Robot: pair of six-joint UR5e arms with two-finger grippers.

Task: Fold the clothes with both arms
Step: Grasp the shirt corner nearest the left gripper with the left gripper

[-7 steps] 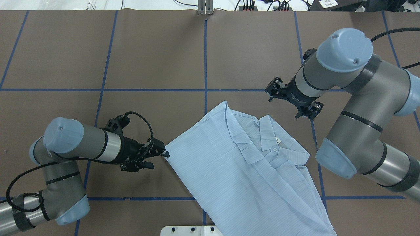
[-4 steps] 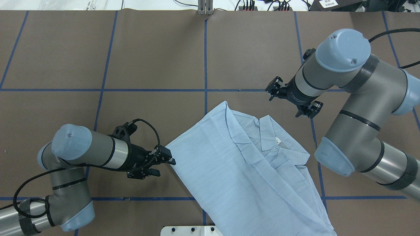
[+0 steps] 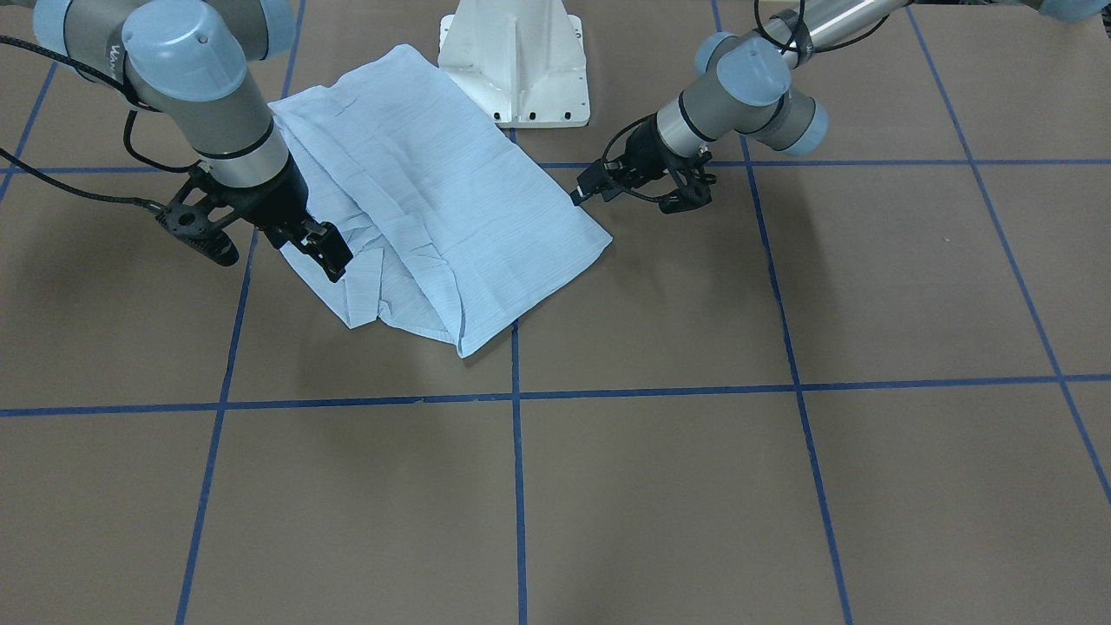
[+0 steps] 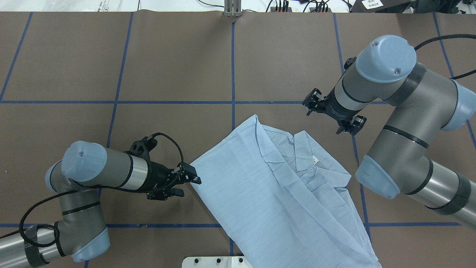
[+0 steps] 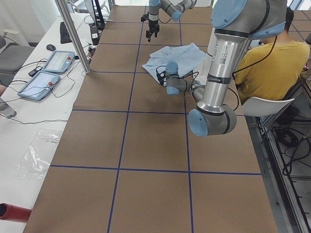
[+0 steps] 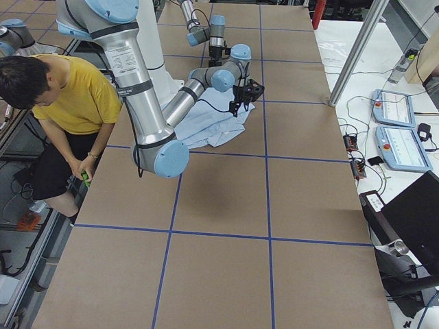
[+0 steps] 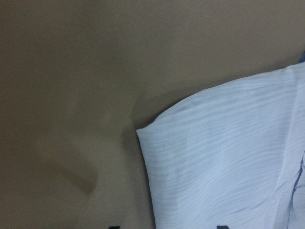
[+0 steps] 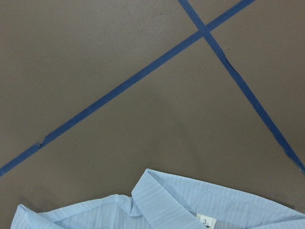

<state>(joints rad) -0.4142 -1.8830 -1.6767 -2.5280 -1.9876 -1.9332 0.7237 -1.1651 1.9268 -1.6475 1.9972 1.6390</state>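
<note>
Two black two-finger grippers both stand with fingers spread, gripping nothing. The right arm (image 4: pixel 405 123), silver tube and grey joints with light-blue round caps, bends in from the table's right and carries the right gripper (image 4: pixel 330 115) over bare table just beyond the collar end of the shirt, clear of the cloth in the overhead view. The left arm (image 4: pixel 100 171), of the same build, lies low and points the left gripper (image 4: pixel 190 187) at the shirt's left corner. The left wrist view shows both fingertips at its bottom edge, well apart, with that corner of cloth lying ahead between them. One fingertip meets the cloth's edge in the overhead view, but whether it touches cannot be told.

The brown-covered table (image 4: pixel 167 56), crossed by blue tape lines, bears the thin light-blue pinstriped shirt (image 4: pixel 260 193). It lies flat and aslant near the robot's side, folded to a long panel, its lower end running past the white pedestal base (image 3: pixel 516 61). Looser, creased folds gather along its right side. The pointed collar (image 4: pixel 303 147) lies at the far right end, open and flat. Inside it sits the small white neck label (image 4: pixel 315 159), marked 3 in the right wrist view. Just below is a small pale button (image 4: pixel 311 169).
</note>
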